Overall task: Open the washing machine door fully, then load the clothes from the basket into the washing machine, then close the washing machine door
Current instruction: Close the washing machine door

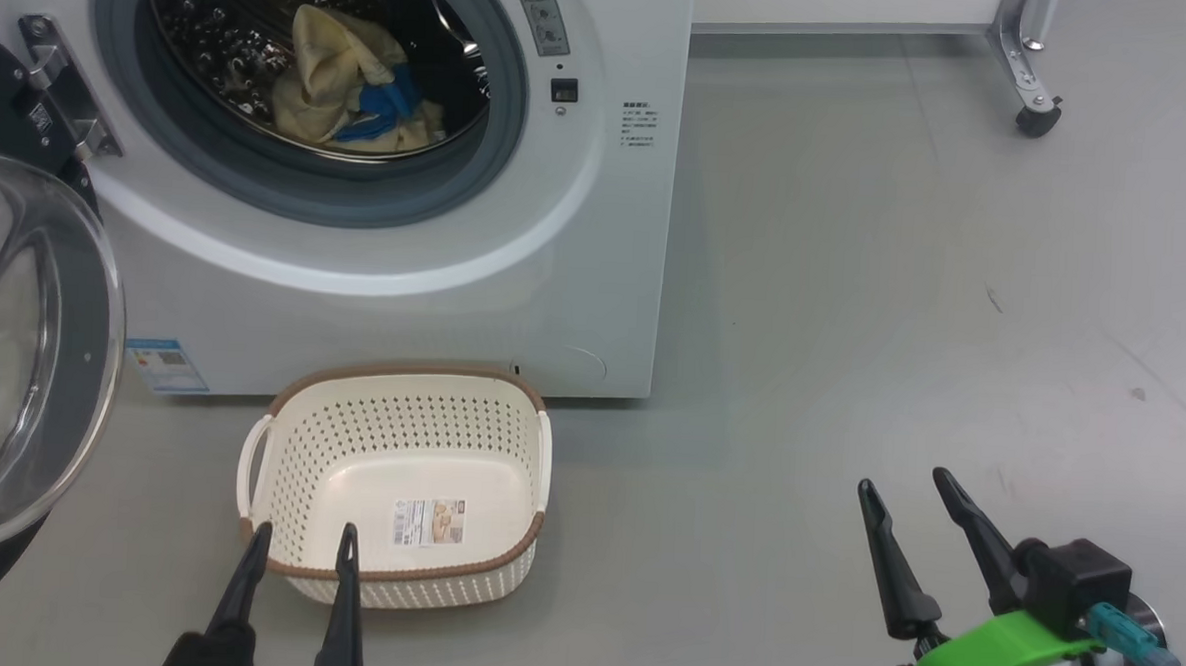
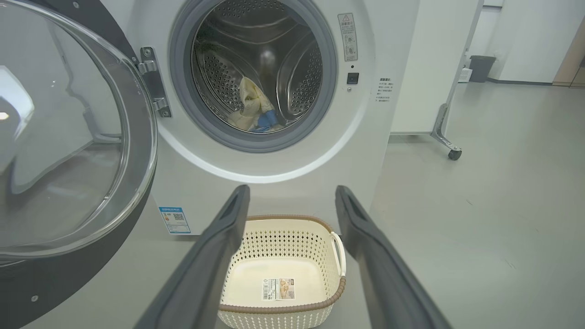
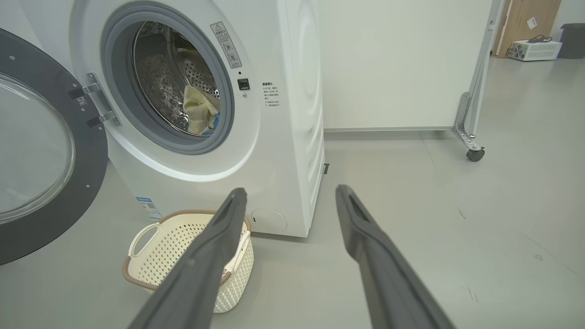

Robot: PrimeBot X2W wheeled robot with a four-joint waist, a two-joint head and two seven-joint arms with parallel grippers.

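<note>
Pressure is judged best applied at the near rim of the stiff black-rimmed round glass door [image 1: 22, 348], left pincer [image 1: 305, 531] and right pincer [image 1: 902, 480] spread wide.

Clothes [image 1: 353, 87] in washer [image 1: 576, 272]; basket [image 1: 399, 425] on floor [image 1: 853, 334] in frt; door [image 1: 21, 368] at L.

Washing machine door [image 1: 41, 369]: left part cut off by the head view's edge. Washing machine [image 1: 576, 272]: top cropped there; print on its warning sticker [image 2: 347, 36] and blue label [image 2: 174, 220] too small to read. Basket [image 3: 155, 258]: right side hidden behind one finger [image 3: 201, 274] of the right end effector [image 3: 290, 188]; bottom sticker [image 1: 429, 522] illegible. Clothes [image 3: 196, 109]: right edge hidden behind the gasket [image 3: 228, 119].
</note>
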